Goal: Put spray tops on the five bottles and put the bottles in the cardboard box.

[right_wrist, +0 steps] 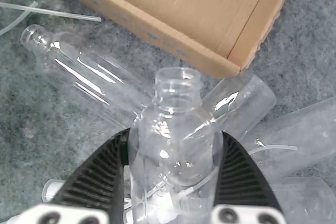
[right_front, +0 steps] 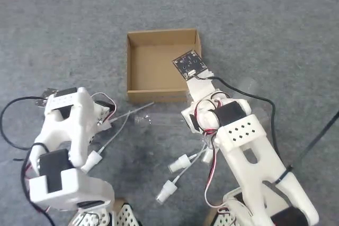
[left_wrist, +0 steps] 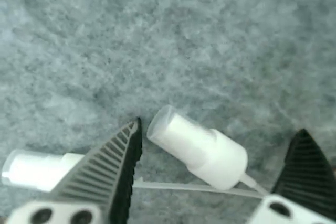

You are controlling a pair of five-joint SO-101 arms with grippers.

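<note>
High view: The cardboard box [right_front: 159,62] stands open on the grey carpet [right_front: 53,35]. The right arm [right_front: 241,130] is at the box's near right corner. The left arm [right_front: 69,125] is off the box's near left corner. Five white spray tops [right_front: 180,162] lie on the carpet on the near side of the box, apart from it.

Left wrist view: The left gripper [left_wrist: 220,129] is spread wide and clamps nothing. One spray top [left_wrist: 202,150] lies between the jaws. A second spray top [left_wrist: 31,169] lies outside one jaw.

Right wrist view: The right gripper [right_wrist: 175,142] is clamped on a clear bottle [right_wrist: 178,95], whose open neck points toward the box wall. Other bottles [right_wrist: 84,72] lie just beside the box.
</note>
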